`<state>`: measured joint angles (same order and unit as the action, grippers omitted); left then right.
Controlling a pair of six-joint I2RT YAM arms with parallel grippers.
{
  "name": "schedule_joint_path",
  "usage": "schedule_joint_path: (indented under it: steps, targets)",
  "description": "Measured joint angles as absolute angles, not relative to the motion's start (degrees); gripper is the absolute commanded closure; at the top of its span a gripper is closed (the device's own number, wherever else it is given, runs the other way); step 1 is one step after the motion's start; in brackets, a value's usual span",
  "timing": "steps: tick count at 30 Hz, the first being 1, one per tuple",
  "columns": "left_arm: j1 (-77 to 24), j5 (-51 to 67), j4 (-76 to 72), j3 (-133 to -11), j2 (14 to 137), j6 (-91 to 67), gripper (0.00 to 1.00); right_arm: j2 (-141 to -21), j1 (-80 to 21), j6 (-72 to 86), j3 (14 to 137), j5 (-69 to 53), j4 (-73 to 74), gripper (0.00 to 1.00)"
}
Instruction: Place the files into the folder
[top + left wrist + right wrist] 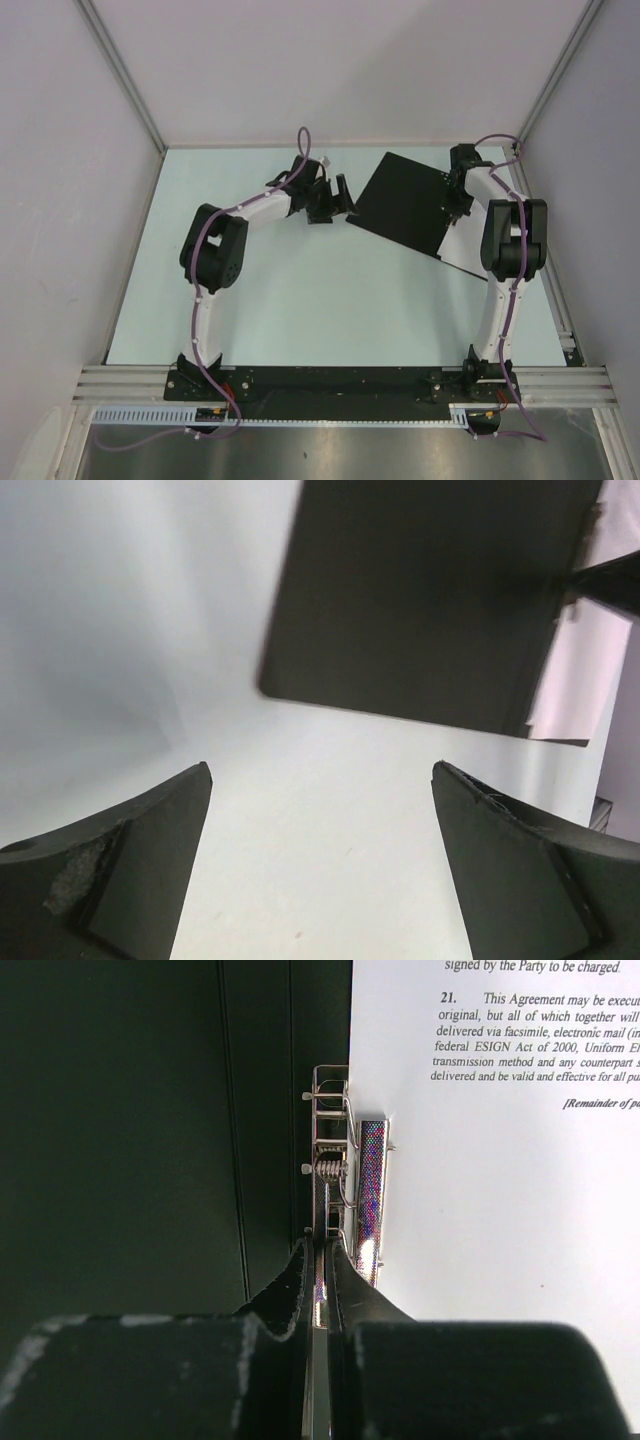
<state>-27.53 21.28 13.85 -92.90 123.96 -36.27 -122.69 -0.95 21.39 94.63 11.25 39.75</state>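
Observation:
The folder (405, 205) lies open at the back right, its black inside up. A white sheet with black text (500, 1160) lies on its right half, beside a metal spring clip (330, 1150). The sheet's white edge shows under my right arm (462, 250). My right gripper (320, 1245) is shut on the clip's thin metal lever at the folder's right side (458, 200). My left gripper (321, 770) is open and empty, just off the folder's left corner (345, 197), above bare table. The folder (420, 600) and the sheet (575, 680) show in the left wrist view. The other sheets cannot be told apart.
The pale table (300, 290) is walled on the left, back and right by white panels. An aluminium rail (330, 380) runs along the near edge with both arm bases on it.

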Motion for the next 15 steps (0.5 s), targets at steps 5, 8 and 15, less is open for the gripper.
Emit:
schedule_joint_path:
  steps: [5, 8, 15]
  targets:
    - [-25.65, 21.93, 12.36, -86.61, 122.34, -40.56, 0.05, -122.69, -0.60, 21.19, 96.99, 6.17, 41.41, 1.00]
    - [-24.93, 22.57, 11.09, -85.93, 122.54, -42.83, 0.05, -122.67, -0.56, 21.17, 97.10, 3.99, 41.60, 1.00]
    - [-24.47, 25.98, 1.30, -84.14, 123.72, -49.60, 0.08, -122.67, 0.86, 21.34, 97.10, -0.62, 41.69, 1.00]
